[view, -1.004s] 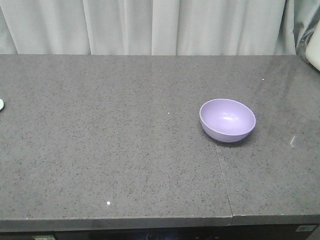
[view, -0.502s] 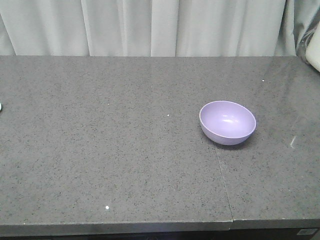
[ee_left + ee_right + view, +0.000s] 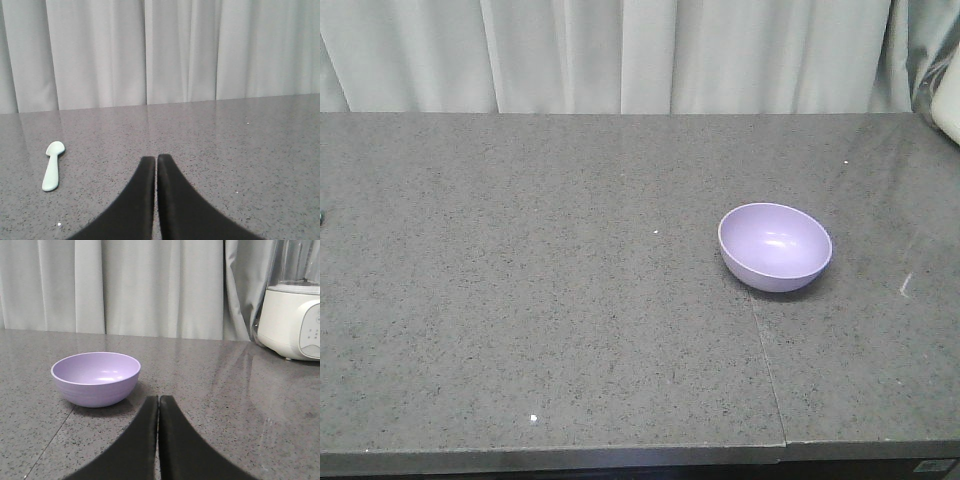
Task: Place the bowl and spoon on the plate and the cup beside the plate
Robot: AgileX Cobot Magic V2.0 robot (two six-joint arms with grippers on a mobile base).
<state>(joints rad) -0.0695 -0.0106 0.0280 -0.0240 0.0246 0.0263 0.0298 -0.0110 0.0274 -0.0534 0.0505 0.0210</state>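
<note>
The lavender bowl (image 3: 775, 246) stands upright and empty on the grey speckled counter, right of centre; the right wrist view has the bowl (image 3: 95, 378) ahead and to the left of my right gripper (image 3: 158, 399), which is shut on nothing. A mint-green spoon (image 3: 53, 165) lies flat on the counter in the left wrist view, ahead and well to the left of my left gripper (image 3: 156, 159), also shut and empty. Neither gripper shows in the front view. The plate and the cup are out of view.
A white appliance (image 3: 292, 322) with a clear jug stands at the counter's far right, its edge visible as a pale corner (image 3: 950, 115). Grey curtains (image 3: 620, 55) hang behind the counter. A seam (image 3: 767, 360) runs through the counter below the bowl.
The front view has shifted slightly: the bowl sits a little lower in frame and the pale spoon tip at the left edge has slipped out of sight.
</note>
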